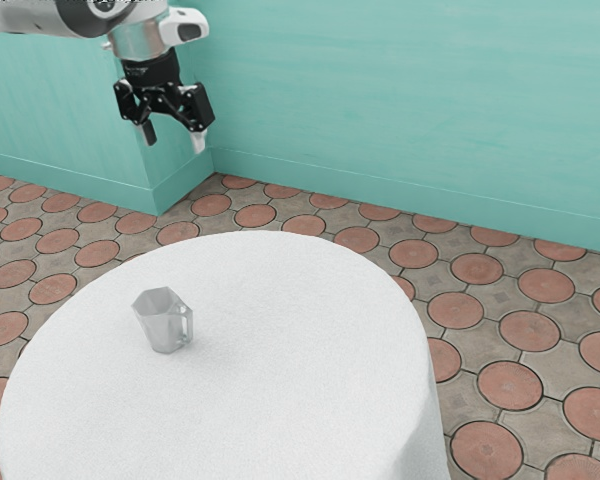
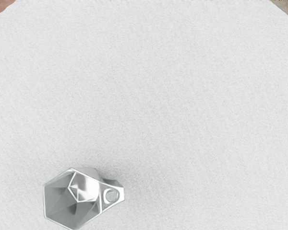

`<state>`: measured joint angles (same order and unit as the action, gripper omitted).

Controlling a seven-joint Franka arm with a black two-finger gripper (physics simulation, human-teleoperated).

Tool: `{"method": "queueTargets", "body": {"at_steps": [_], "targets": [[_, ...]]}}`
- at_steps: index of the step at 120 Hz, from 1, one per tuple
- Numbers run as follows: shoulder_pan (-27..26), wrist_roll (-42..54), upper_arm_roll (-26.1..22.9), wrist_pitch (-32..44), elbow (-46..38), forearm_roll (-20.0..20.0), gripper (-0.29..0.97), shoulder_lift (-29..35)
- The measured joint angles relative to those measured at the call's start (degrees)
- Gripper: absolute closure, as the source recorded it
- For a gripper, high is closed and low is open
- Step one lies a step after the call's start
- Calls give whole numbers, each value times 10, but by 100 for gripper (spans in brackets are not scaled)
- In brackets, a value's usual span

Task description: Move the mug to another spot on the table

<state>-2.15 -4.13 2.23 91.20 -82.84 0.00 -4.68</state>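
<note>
Mug (image 1: 163, 320) stands upright on the round white desk (image 1: 310, 350), toward the exterior view's left side of the top, its handle turned toward the exterior view's right and nothing beside it. The pincer (image 1: 175, 133) hangs high above the desk with its fingers apart and empty, so the task looks to be at its approach step, the grasp not yet begun. The next move calls for a descent over the mug, lining the fingers across its faceted wall or rim before closing. From the wrist view the mug (image 2: 79, 199) sits off-centre below the hand. Terracotta floor tiles (image 1: 500, 300) and teal walls (image 1: 410, 90) surround the desk.
</note>
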Motion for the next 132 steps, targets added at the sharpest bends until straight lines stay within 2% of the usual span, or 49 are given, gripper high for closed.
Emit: {"method": "queueTargets", "body": {"at_steps": [26,41,69,106,132], "targets": [[-7,-5,16,2,4,-1,0,-1],[2,-50,20,8,-2,7,0,4],[-8,-260,-13,79,-94,12,0,-7],[-5,-482,-21,207,-193,8,0,-37],[-5,-616,-19,279,-313,7,0,26]]}}
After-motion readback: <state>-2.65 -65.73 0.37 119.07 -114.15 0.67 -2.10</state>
